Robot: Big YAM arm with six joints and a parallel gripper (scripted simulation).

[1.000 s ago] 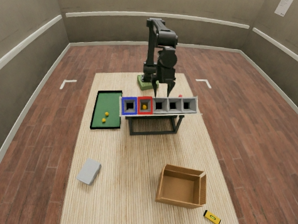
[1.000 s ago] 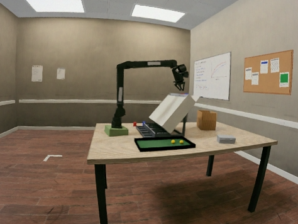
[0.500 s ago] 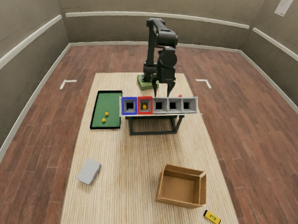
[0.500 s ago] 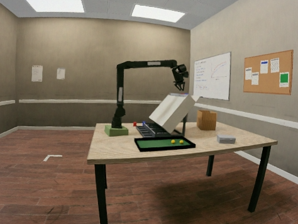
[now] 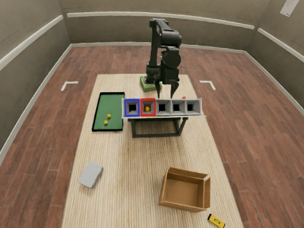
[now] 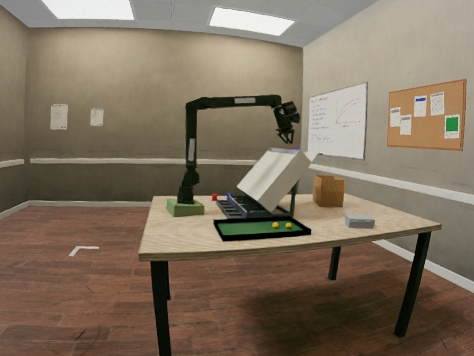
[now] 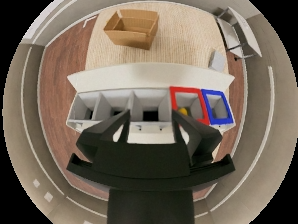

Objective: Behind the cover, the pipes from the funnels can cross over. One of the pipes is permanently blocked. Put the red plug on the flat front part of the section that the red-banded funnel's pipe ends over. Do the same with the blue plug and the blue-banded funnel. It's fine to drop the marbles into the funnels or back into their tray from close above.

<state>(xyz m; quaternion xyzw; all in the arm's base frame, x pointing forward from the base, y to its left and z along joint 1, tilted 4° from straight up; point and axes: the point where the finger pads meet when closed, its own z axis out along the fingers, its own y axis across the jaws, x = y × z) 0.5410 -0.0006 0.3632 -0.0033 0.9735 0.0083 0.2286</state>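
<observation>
A row of several funnels tops a slanted white cover (image 6: pixel 272 177). The blue-banded funnel (image 5: pixel 131 107) is at the left end and the red-banded funnel (image 5: pixel 147 107) is next to it. A yellow marble (image 5: pixel 147 109) sits in the red-banded funnel's mouth. My gripper (image 5: pixel 165 95) is open and empty, pointing down just above the funnel row, near the middle funnel; it also shows in the wrist view (image 7: pixel 152 117). Two yellow marbles (image 5: pixel 107 118) lie in the green tray (image 5: pixel 108 111). The red plug (image 6: pixel 214 197) and the blue plug (image 6: pixel 228 195) stand behind the dark sectioned tray (image 6: pixel 240 206).
An open cardboard box (image 5: pixel 185 189) stands at the front right of the table. A grey block (image 5: pixel 90 174) lies at the front left. A small yellow tool (image 5: pixel 216 220) lies at the front edge. The arm's green base (image 5: pixel 148 84) is behind the funnel stand.
</observation>
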